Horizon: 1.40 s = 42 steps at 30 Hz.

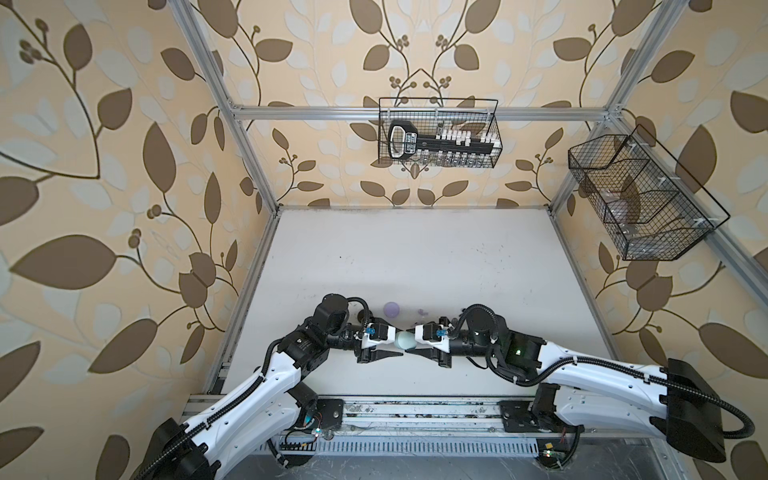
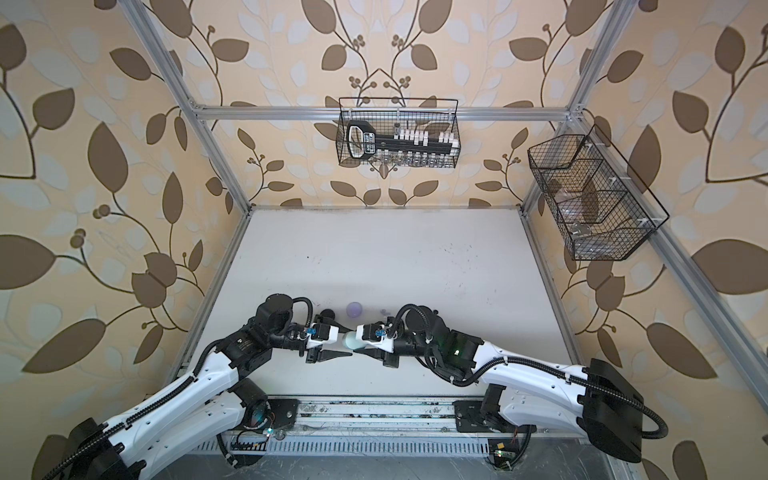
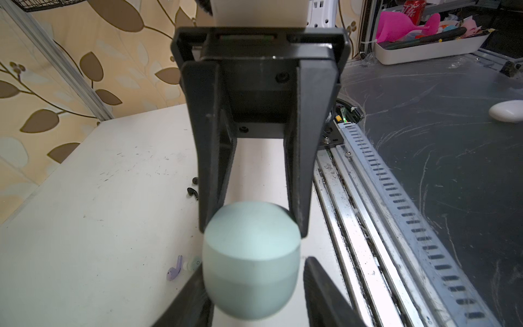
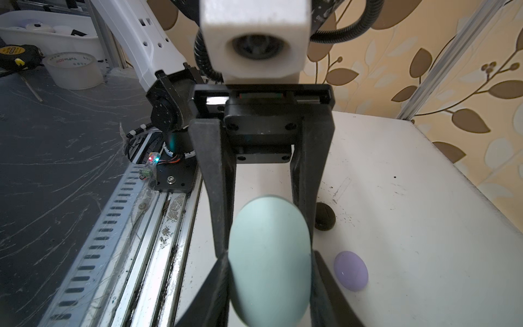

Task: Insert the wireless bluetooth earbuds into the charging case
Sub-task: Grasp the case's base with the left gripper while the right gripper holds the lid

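Left wrist view: left jaws and right jaws both clenched on the shut mint case (image 3: 252, 254), earbuds (image 3: 192, 193) loose on the tabletop (image 3: 99, 198), lavender earbud (image 1: 422, 311) at 9 o'clock of it, so likely case-opening step; next needs the lid pried up.

Top views, both: one stereo head, high behind left pincer (image 1: 399, 343) and right pincer (image 1: 411, 342), faced down and forward, distant, whole white flat tabletop (image 1: 415, 257) covered. Left wrist view: close behind left pincer, faced right pincer. Right wrist view: the reverse. All four shared the mint-green egg-shaped plastic case (image 1: 405, 338) between pincers.
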Each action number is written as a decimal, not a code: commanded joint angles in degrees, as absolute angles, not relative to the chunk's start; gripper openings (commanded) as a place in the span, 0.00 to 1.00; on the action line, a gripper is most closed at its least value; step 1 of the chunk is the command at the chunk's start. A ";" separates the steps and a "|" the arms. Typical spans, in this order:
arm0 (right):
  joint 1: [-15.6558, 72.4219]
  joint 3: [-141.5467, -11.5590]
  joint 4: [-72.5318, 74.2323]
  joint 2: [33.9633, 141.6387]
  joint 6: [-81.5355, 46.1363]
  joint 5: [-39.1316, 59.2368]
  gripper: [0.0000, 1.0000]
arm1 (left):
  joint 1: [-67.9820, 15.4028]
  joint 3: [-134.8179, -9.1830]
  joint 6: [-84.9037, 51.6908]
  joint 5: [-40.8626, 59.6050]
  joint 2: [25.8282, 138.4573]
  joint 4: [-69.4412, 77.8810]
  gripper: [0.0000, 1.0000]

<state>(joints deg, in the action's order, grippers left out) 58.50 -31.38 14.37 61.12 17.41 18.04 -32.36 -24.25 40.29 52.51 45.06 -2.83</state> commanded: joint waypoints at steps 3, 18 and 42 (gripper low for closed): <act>58.73 -32.96 14.57 61.59 18.06 18.37 0.00 | -33.12 -26.22 41.41 55.12 43.95 -1.93 0.50; 58.88 -33.74 15.20 63.34 17.74 18.98 0.00 | -33.14 -26.20 41.66 55.63 45.22 -0.80 0.48; 58.88 -33.02 16.65 63.04 15.88 15.69 0.27 | -33.22 -26.35 42.65 56.60 45.32 -0.74 0.06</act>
<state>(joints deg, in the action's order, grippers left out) 58.59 -31.94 14.35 63.51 16.69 18.35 -32.32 -24.56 41.91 53.06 46.35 -2.90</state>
